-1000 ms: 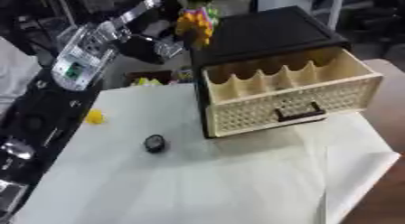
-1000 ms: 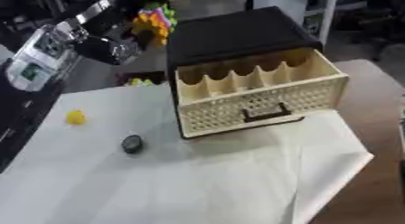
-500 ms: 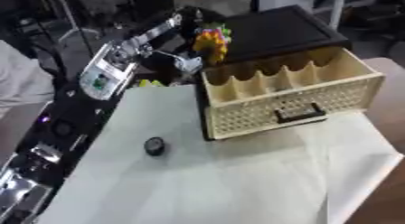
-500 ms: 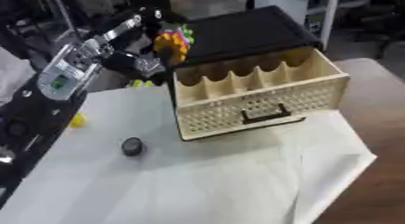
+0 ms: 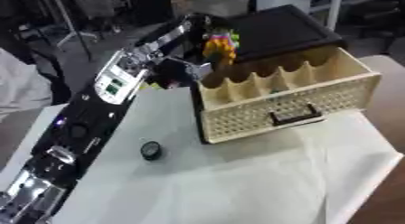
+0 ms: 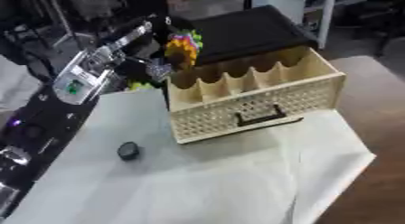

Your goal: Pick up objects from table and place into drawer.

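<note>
Multicoloured toy gripped in left robot hand, above open drawer.

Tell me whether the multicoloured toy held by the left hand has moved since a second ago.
Yes. The multicoloured toy in the left hand has come toward the open wicker drawer, now hanging just above its leftmost rear compartment, beside the black cabinet top.

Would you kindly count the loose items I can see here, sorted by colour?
Multicoloured toy, held over the drawer by the left robot hand: 1
Black round item on the table: 1
Yellow-green item beside the drawer: 1
Total: 3
</note>
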